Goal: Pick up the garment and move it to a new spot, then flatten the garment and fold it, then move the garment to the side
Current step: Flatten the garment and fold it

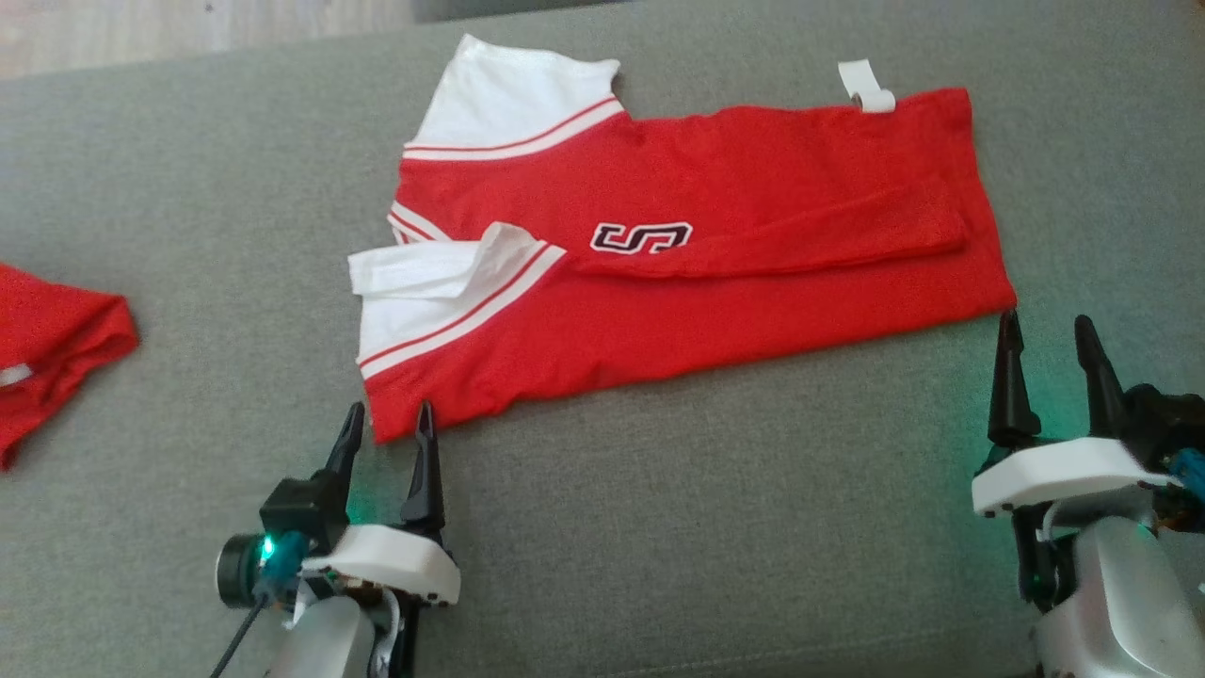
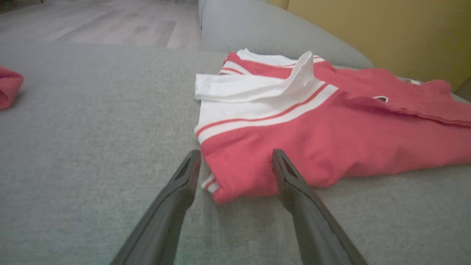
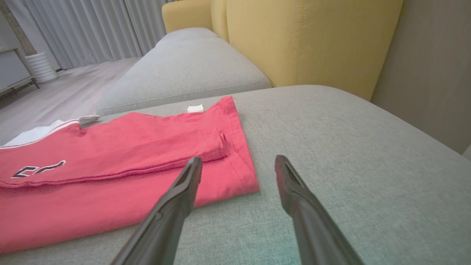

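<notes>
In the head view, the red garment (image 1: 715, 273) with white sleeves lies folded into a long strip across the grey sofa cushion (image 1: 659, 527). Its logo faces up and a small white tag (image 1: 866, 87) shows at its far right edge. The left gripper (image 1: 391, 414) sits at the garment's near left corner, fingers spread and holding nothing. The right gripper (image 1: 1046, 325) is just beside the near right corner, also spread and empty. Another red cloth (image 1: 56, 348) lies well apart at the cushion's left edge. In the left wrist view, the left gripper (image 2: 236, 154) has its two dark fingers on either side of the garment's (image 2: 331, 136) near corner, with the white striped sleeve beyond; I cannot tell whether they touch the fabric. In the right wrist view, the right gripper (image 3: 238, 160) stands wide, one finger over the garment's (image 3: 110, 165) end hem and the other over bare cushion. A yellow backrest (image 3: 312, 40) rises behind.
</notes>
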Available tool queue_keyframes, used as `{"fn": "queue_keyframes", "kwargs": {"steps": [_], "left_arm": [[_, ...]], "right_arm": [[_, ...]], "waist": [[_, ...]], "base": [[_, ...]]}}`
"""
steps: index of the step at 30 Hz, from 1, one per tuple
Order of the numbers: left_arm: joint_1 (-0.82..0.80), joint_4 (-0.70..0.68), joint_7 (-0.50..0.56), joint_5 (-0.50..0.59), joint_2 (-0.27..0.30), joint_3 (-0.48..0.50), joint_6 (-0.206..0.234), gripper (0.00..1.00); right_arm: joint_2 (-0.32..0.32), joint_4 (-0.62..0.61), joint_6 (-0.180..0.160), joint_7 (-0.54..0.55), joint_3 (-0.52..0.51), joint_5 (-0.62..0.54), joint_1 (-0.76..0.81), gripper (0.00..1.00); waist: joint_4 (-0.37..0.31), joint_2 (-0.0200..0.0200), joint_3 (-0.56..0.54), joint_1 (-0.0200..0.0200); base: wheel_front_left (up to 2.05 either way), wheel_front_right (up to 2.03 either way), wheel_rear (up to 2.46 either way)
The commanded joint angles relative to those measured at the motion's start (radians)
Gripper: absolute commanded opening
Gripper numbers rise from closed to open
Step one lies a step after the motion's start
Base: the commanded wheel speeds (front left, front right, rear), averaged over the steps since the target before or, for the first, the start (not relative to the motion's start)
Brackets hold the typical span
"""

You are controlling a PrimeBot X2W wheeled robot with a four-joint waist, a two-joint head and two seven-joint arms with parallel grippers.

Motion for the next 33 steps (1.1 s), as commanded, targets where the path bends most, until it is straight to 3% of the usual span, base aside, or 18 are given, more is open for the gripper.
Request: {"fn": "queue_keyframes", "kwargs": {"steps": [1, 4, 5, 6, 7, 8, 28, 29, 30, 32, 33], "left_arm": [[-0.033, 0.0, -0.005, -0.012, 0.008, 0.031, -0.009, 1.0], [-0.06, 0.055, -0.005, -0.03, 0.008, 0.022, -0.013, 1.0], [-0.068, 0.069, -0.005, -0.035, 0.008, 0.017, -0.013, 0.87], [-0.076, 0.081, -0.005, -0.038, 0.008, 0.01, -0.015, 0.56], [-0.084, 0.088, -0.005, -0.042, 0.008, 0.004, -0.016, 0.32], [-0.09, 0.095, -0.005, -0.045, 0.008, -0.003, -0.019, 0.0], [-0.122, 0.087, -0.005, -0.024, 0.008, -0.068, -0.028, 0.0], [-0.122, 0.083, -0.005, -0.023, 0.008, -0.07, -0.029, 0.0], [-0.122, 0.082, -0.005, -0.022, 0.008, -0.07, -0.03, 0.0], [-0.123, 0.079, -0.005, -0.02, 0.008, -0.07, -0.029, 0.0], [-0.123, 0.079, -0.005, -0.018, 0.008, -0.069, -0.029, 0.0]], "right_arm": [[-0.006, -0.029, -0.001, -0.011, 0.02, 0.005, -0.033, 1.0], [-0.006, -0.018, -0.001, -0.011, 0.007, 0.005, -0.059, 1.0], [-0.006, -0.011, -0.001, -0.011, 0.002, 0.003, -0.07, 1.0], [-0.006, -0.001, -0.001, -0.011, -0.003, -0.001, -0.082, 1.0], [-0.006, 0.01, -0.001, -0.011, -0.008, -0.005, -0.095, 1.0], [-0.006, 0.024, -0.001, -0.011, -0.013, -0.012, -0.108, 1.0], [-0.006, 0.292, -0.001, -0.011, -0.071, -0.061, -0.277, 1.0], [-0.006, 0.31, -0.001, -0.011, -0.08, -0.059, -0.281, 0.83], [-0.006, 0.316, -0.001, -0.011, -0.085, -0.057, -0.283, 0.51], [-0.006, 0.327, -0.001, -0.011, -0.095, -0.051, -0.286, 0.24], [-0.006, 0.335, -0.001, -0.011, -0.101, -0.045, -0.286, 0.0]], "waist": [[-0.012, 0.0, 0.021, -0.0002], [-0.016, 0.0, 0.043, -0.0002], [-0.016, 0.0, 0.049, -0.0002], [-0.016, 0.0, 0.057, -0.0002], [-0.014, 0.0, 0.063, -0.0002], [-0.013, 0.0, 0.069, -0.0002], [0.031, 0.0, 0.132, -0.0002], [0.033, 0.0, 0.135, -0.0002], [0.034, 0.0, 0.136, -0.0002], [0.035, 0.0, 0.138, -0.0002], [0.036, 0.0, 0.139, -0.0002]], "base": [[0.0, 0.0, 0.0], [0.0, 0.0, 0.0], [0.0, 0.0, 0.0], [0.0, 0.0, 0.0], [0.0, 0.0, 0.0], [0.0, 0.0, 0.0], [0.0, 0.0, 0.0], [0.0, 0.0, 0.0], [0.0, 0.0, 0.0], [0.0, 0.0, 0.0], [0.0, 0.0, 0.0]]}}
